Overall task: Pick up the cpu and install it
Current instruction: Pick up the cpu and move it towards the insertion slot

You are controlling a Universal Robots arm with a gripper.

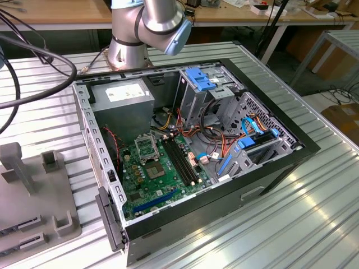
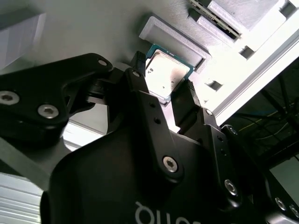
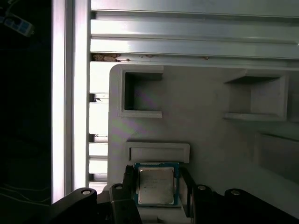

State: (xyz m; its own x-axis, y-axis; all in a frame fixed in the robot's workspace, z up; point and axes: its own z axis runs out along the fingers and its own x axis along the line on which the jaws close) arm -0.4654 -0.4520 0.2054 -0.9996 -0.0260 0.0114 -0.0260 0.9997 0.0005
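The cpu (image 3: 156, 185), a thin square chip with a pale silvery face and a green rim, lies flat on the grey fixture tray (image 3: 210, 135), just beside a raised bar (image 3: 158, 152). In both wrist views my gripper (image 3: 157, 172) straddles it, one black finger against each of two opposite edges. In the second wrist view the cpu (image 2: 167, 74) sits between the fingertips of the gripper (image 2: 164, 72), with one finger (image 2: 140, 88) against its side. In the exterior view the metal-framed socket (image 1: 147, 148) sits on the green motherboard (image 1: 151, 179) inside the open computer case.
The open black case (image 1: 269, 174) holds a power supply (image 1: 123, 95), drive cages and several cables. The grey fixture tray (image 1: 33, 196) with upright blocks stands at the exterior view's left. The arm's base (image 1: 129, 45) rises behind the case. Loose black cables (image 1: 33, 61) lie on the ribbed table.
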